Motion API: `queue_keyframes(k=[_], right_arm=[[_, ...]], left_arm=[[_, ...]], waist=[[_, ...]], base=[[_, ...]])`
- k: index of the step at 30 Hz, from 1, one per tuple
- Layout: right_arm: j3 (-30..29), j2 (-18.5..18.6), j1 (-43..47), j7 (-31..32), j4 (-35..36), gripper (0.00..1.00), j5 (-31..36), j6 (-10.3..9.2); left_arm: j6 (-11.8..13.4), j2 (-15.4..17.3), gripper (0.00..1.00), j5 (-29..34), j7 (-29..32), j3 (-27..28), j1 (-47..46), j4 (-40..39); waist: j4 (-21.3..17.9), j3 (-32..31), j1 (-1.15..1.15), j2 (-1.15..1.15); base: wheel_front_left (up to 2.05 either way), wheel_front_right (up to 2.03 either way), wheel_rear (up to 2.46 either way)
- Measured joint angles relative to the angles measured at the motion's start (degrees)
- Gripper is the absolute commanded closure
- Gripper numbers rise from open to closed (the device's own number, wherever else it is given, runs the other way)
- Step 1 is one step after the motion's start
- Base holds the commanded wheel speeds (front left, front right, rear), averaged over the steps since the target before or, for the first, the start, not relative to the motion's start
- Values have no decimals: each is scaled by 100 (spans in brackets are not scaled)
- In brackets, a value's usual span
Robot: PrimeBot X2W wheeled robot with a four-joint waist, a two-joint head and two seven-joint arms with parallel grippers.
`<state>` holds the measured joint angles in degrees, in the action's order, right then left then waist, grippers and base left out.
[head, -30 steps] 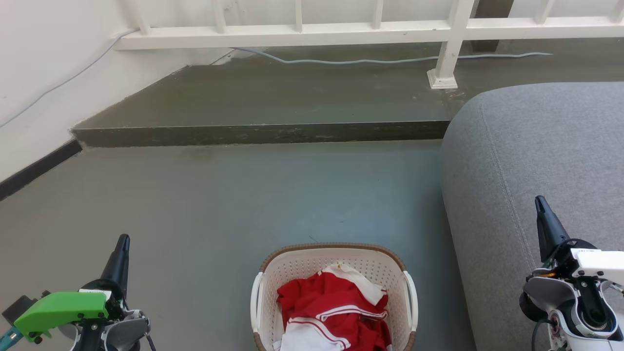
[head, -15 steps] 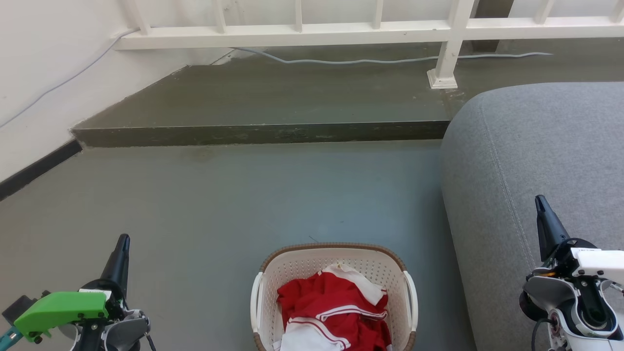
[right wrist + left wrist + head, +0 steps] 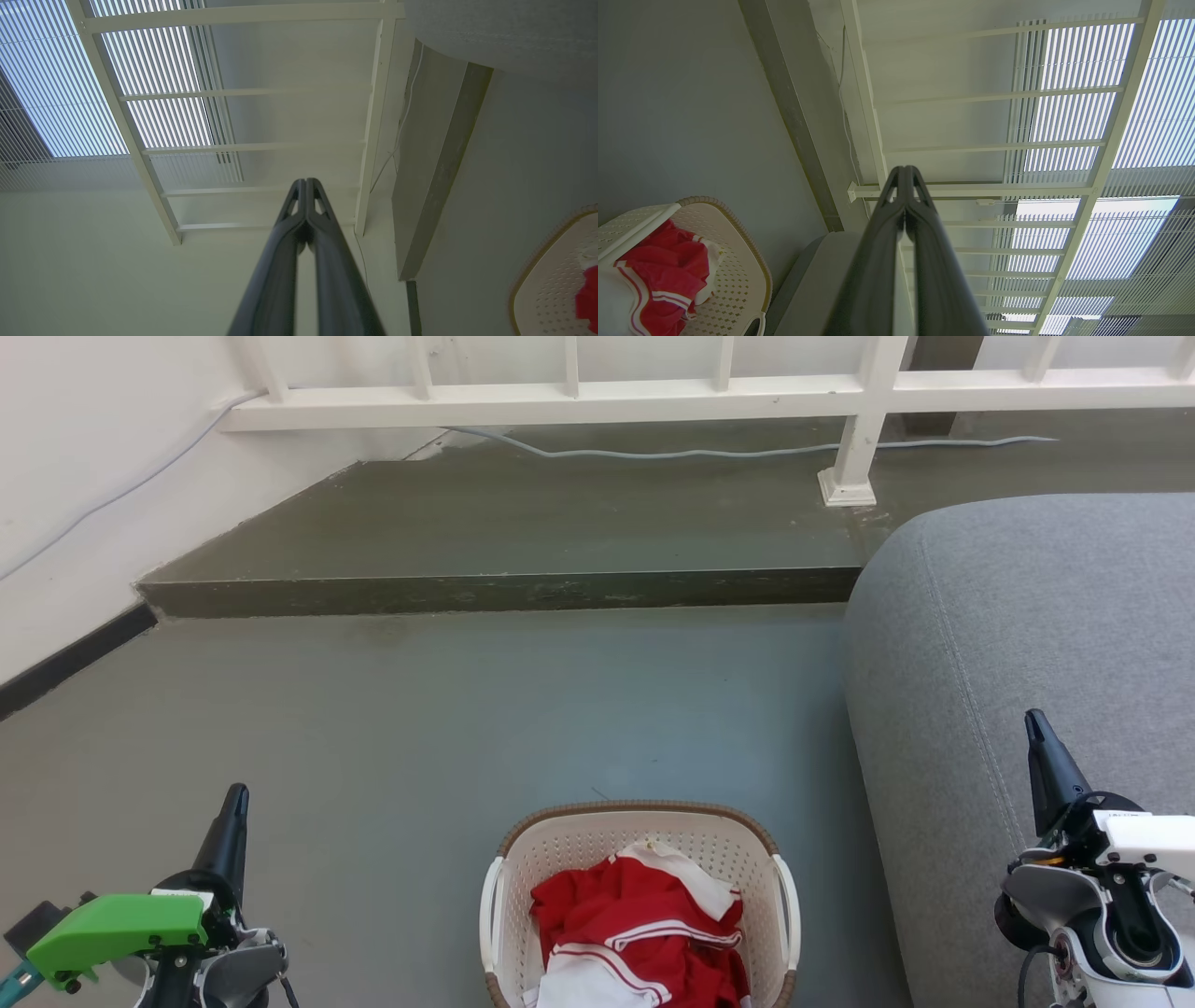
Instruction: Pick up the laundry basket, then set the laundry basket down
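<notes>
The laundry basket (image 3: 569, 849) stood on the grey floor (image 3: 467, 709) at the bottom middle of the head view, its near end cut off by the frame edge. Its cream perforated walls were topped by a brown woven-look rim (image 3: 639, 805). A white left handle (image 3: 487, 915) and a white right handle (image 3: 791, 910) ran along its long sides. Inside lay a crumpled red garment (image 3: 635, 915) with white stripes, and some white cloth (image 3: 588, 985) at the near end. To the basket's right was the rounded end of a grey sofa (image 3: 1027, 616), with a strip of floor between the two.

Neither gripper touched the basket. The left gripper (image 3: 236, 798) hung at the lower left, well apart from the left handle, with a bright green part (image 3: 117, 924) on its wrist. In the left wrist view its two dark fingers (image 3: 882, 261) were pressed together with the tips meeting and nothing between them, and the basket (image 3: 738, 280) showed at the lower left. The right gripper (image 3: 1033, 721) hung at the lower right, in front of the sofa in the head view and apart from the right handle. In the right wrist view its fingers (image 3: 336, 280) were likewise closed on nothing, and a corner of the basket (image 3: 546, 284) showed at the lower right edge.

Beyond the basket, bare floor ran to a raised dark step (image 3: 504, 590). A white railing (image 3: 560, 394) stood across the back of the step, and a pale cable (image 3: 700, 453) trailed along the step below it. A white wall (image 3: 75, 448) with black skirting (image 3: 75, 658) closed the left side.
</notes>
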<state>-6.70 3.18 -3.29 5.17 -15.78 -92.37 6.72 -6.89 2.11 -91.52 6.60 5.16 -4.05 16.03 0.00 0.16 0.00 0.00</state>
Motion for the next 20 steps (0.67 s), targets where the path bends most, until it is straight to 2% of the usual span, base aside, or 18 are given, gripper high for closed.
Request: queue_keyframes(k=[20], right_arm=[[-4, -7, -1, 0, 0, 100, 0, 1]], left_arm=[[0, 0, 100, 0, -1, -2, 0, -8]], waist=[[0, 0, 0, 0]], base=[[0, 0, 0]])
